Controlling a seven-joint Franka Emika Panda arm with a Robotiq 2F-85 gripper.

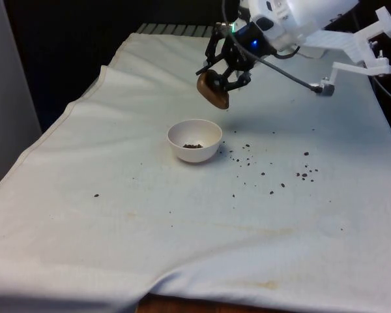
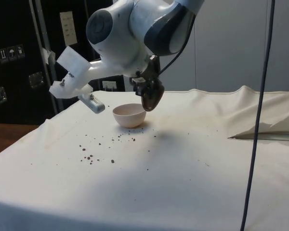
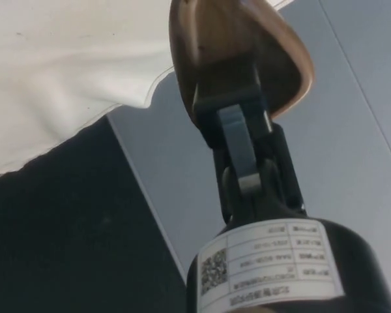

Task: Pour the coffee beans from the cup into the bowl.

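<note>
My black gripper (image 1: 220, 77) is shut on a brown cup (image 1: 212, 90), which hangs tipped on its side in the air, above and behind the bowl's rim. The white bowl (image 1: 194, 139) stands on the cloth near the table's middle, with a small heap of coffee beans (image 1: 193, 145) at its bottom. In the side view the tilted cup (image 2: 151, 95) hangs just beside and above the bowl (image 2: 129, 115). The wrist view looks into the cup's brown inside (image 3: 274, 59), with one dark finger (image 3: 238, 140) clamped on its wall.
Several spilled beans (image 1: 274, 171) lie scattered over the white cloth on the front view's right of the bowl, and one lone bean (image 1: 96, 195) lies off to the left. The cloth (image 2: 260, 115) is bunched into a fold at the side view's right.
</note>
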